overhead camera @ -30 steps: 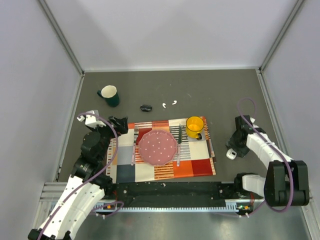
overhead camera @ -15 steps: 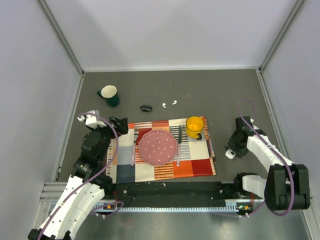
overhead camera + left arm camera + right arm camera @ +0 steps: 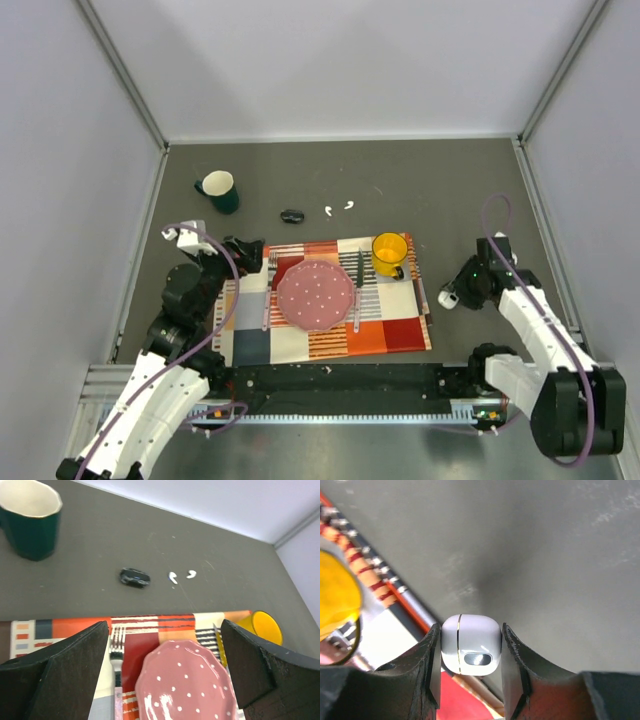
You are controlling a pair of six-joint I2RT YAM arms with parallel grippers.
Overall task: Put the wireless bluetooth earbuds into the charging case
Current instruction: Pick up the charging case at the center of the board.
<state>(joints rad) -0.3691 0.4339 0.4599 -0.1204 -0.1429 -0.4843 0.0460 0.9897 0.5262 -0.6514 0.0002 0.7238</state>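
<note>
Two tiny white earbuds (image 3: 338,208) lie side by side on the dark table behind the placemat; they also show in the left wrist view (image 3: 181,575). My right gripper (image 3: 452,297) is shut on the white charging case (image 3: 471,644), closed, with a dark oval mark facing the camera, held just above the table by the placemat's right edge. In the top view the case (image 3: 448,298) shows at the fingertips. My left gripper (image 3: 165,670) is open and empty over the placemat's left part, to the left of the pink plate.
A checked placemat (image 3: 400,330) holds a pink dotted plate (image 3: 315,294), a fork (image 3: 116,645), a knife (image 3: 359,285) and a yellow mug (image 3: 389,254). A dark green mug (image 3: 218,190) stands at the back left. A black oval object (image 3: 292,215) lies left of the earbuds.
My right gripper has lifted the charging case and carried it left and up, toward the placemat's right edge. My left gripper has shifted slightly right.
</note>
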